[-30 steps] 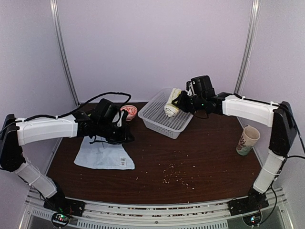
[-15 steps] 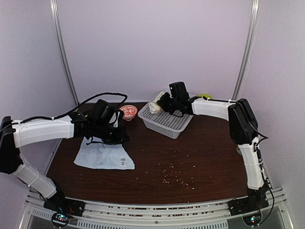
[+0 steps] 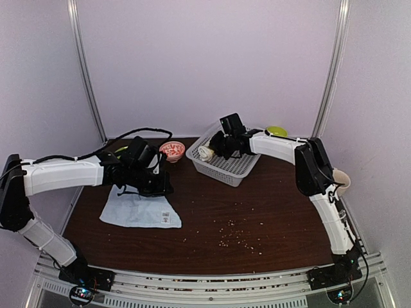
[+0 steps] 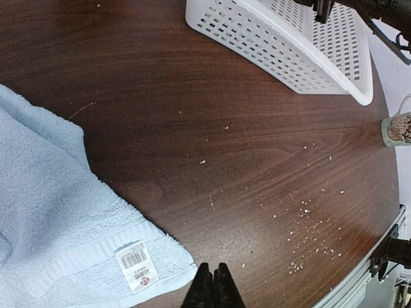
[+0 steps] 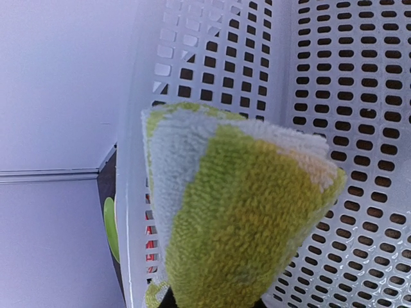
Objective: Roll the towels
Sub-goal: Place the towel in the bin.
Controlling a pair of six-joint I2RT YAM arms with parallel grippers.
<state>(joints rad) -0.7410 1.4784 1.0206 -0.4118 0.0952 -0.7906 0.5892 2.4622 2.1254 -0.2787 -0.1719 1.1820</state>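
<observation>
From the top camera, the white mesh basket sits at the far middle of the table. The right gripper reaches over the basket's left end, clamped on the lime-green towel, which is already a tight roll held just above or just inside the basket rim; from this angle I cannot tell if it touches the mesh. The pale blue towel lies flat and unrolled on the table, well to the left of the basket and nearer the arm bases. The left gripper hangs over that towel's edge on the basket side, holding nothing. A small red bowl stands just left of the basket.

The left wrist camera shows its fingers pressed together with nothing between them, poised above bare table just beside the blue towel's labelled corner. The basket lies well beyond, across the table.

The right wrist camera shows the end of the green roll filling the view, the jaws closed on it from below, and the basket's perforated wall and floor close behind.

In my judgement the step in hand is stowing the finished green roll in the basket. Next, the right jaws need to lower and release it so it does not unwind. Then the left gripper must open and pinch a blue towel edge to start the second roll.
</observation>
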